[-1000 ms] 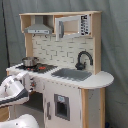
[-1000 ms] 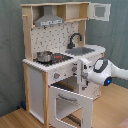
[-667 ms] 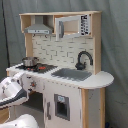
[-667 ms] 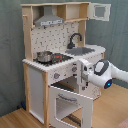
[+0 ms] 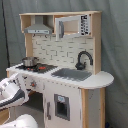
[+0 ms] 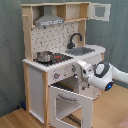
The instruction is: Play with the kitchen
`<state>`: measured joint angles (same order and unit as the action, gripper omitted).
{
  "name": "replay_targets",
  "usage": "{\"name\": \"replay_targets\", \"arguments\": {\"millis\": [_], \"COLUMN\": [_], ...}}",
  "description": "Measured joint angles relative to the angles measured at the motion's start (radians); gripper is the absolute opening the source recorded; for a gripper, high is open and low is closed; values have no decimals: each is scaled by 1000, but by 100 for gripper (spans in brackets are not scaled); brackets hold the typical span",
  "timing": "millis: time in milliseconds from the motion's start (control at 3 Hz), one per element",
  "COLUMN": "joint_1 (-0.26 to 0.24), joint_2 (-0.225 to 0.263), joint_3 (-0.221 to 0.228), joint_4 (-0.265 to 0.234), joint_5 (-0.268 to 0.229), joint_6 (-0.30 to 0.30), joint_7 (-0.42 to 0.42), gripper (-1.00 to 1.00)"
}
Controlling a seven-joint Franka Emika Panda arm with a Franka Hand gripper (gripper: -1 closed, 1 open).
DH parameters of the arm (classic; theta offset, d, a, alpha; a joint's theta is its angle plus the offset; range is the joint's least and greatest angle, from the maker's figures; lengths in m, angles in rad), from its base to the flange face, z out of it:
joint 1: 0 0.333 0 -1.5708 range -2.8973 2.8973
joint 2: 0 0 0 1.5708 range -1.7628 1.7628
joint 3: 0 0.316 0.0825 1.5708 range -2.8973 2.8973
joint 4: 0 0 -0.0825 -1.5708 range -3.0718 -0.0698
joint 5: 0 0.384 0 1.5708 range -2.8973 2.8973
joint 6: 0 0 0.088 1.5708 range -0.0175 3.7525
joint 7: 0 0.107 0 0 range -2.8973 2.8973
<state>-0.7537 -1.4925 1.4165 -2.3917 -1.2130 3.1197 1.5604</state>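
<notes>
I've got the gripper [image 6: 84, 79] up against the front of the kitchen [image 6: 45, 75] in the second exterior view, right at the knob panel, just above the oven door [image 6: 72, 102]. Its fingers are apart. The white wrist with its blue light trails off toward 3 o'clock, and the arm [image 6: 117, 75] leaves the second exterior view's right edge.

In the first exterior view I see the same arm [image 5: 12, 92] coming in from 8 o'clock, low at the first exterior view's left, its white body reaching toward the cabinet front below the stove [image 5: 37, 67].

Now the kitchen itself: it stands tall in both exterior views, white panels with light-wood edges, filling the middle of each picture. The oven door stands upright in the second exterior view, its window facing the camera. On the stove a small metal pot [image 6: 44, 56] sits at the left rear of the countertop. The grey sink [image 5: 71, 74] lies beside the stove, and the black faucet [image 5: 83, 59] curves over it at 12 o'clock from the basin. Above the stove hangs the grey range hood [image 5: 39, 28], and next to it a cupboard with a white-framed door [image 6: 100, 11] stands open in the second exterior view. Behind everything hangs a grey curtain [image 5: 115, 45]; the floor [image 6: 15, 117] is wood.
</notes>
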Motion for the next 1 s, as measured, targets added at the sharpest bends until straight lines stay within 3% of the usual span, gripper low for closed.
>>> {"name": "replay_targets", "arguments": {"millis": [333, 667, 1000], "joint_1": [6, 35, 77], "joint_2": [6, 11, 10], "joint_3": [-48, -55, -27], "joint_4": [-16, -39, -95], "joint_5": [0, 0, 0], "joint_6": [1, 1, -4], "joint_7": [-92, -190, -257], "gripper": [100, 100, 100]}}
